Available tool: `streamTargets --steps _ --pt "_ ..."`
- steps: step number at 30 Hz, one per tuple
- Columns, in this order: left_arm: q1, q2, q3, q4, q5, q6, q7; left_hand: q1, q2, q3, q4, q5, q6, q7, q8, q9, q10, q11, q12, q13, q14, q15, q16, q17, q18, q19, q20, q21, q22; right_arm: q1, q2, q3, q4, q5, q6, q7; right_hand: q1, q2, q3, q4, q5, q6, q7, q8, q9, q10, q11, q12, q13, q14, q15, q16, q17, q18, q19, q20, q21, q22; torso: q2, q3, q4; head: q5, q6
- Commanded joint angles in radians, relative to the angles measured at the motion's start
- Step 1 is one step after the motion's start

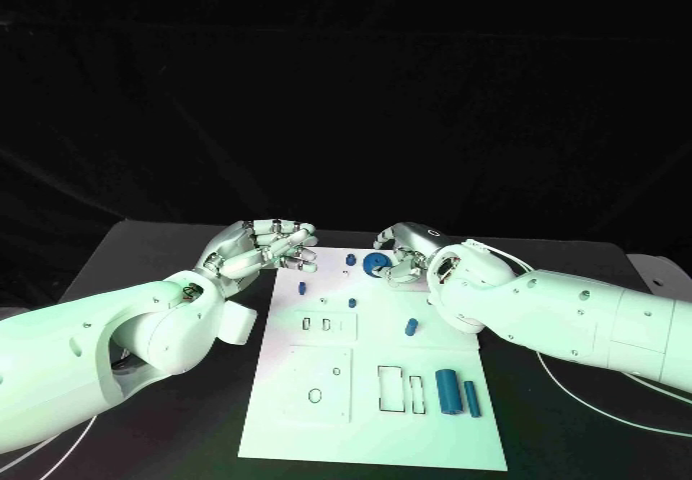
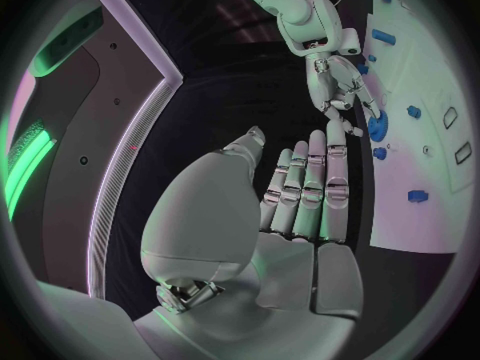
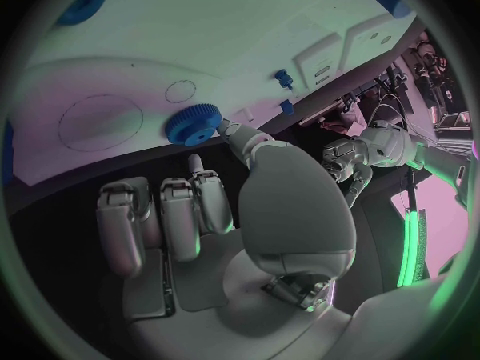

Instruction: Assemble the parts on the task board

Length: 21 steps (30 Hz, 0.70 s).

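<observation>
Your right hand (image 1: 411, 252) touched the blue gear (image 1: 376, 263) near the task board's (image 1: 378, 400) far edge without gripping it, fingers curled; left hand (image 1: 260, 247) nearly straight, empty; a nudge could have dislodged it.

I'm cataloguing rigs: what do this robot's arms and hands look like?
Both arms are smooth, rounded white shells. The left hand and right hand are silver metal with segmented fingers and dark joints. Thin white cables trail beside the right arm.
</observation>
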Motion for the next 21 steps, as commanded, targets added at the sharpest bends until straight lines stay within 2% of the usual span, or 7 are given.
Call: streamTargets --steps 1,6,21 --pt "0.001 0.003 0.001 0.0 0.003 0.017 0.005 0.003 0.01 0.005 -0.001 0.004 0.001 0.028 -0.002 -0.002 0.001 0.005 -0.007 0.002 -0.005 0.001 -0.006 0.001 0.011 -0.004 0.0 -0.003 -0.002 0.0 0.005 0.0 -0.008 0.053 0.056 0.018 0.006 0.005 -0.006 0.0 0.002 0.016 0.0 0.004 0.003 -0.002 -0.001 0.005 0.107 0.088 0.004 0.004 0.193 -0.014 0.103 0.007 0.004 0.263 0.0 -0.0014 0.0005 0.0 -0.004" --pt "0.001 0.004 0.001 -0.002 0.003 0.017 0.004 0.003 0.01 0.005 -0.001 0.004 0.001 0.028 -0.002 -0.002 0.001 0.005 -0.007 0.002 -0.005 0.001 -0.006 0.001 0.011 -0.004 0.0 -0.003 -0.002 0.0 0.011 0.0 -0.021 0.066 0.068 0.017 0.007 0.009 -0.009 0.004 0.003 0.031 0.0 0.01 0.005 0.002 -0.001 0.011 0.111 0.088 0.003 0.005 0.195 -0.014 0.103 0.007 0.004 0.263 -0.001 -0.0006 -0.0012 0.001 -0.006" --pt "0.001 0.005 0.001 -0.005 0.003 0.02 0.004 0.003 0.01 0.005 -0.001 0.004 0.001 0.028 -0.002 -0.002 0.001 0.005 -0.007 0.002 -0.005 0.001 -0.006 0.001 0.011 -0.004 0.0 -0.003 -0.002 0.0 0.03 0.0 -0.054 0.099 0.085 0.014 0.011 0.018 -0.008 0.006 0.011 0.043 0.0 0.014 0.007 0.008 -0.001 0.018 0.118 0.089 0.003 0.007 0.2 -0.014 0.103 0.007 0.004 0.263 -0.001 0.0006 -0.0005 0.001 -0.006"
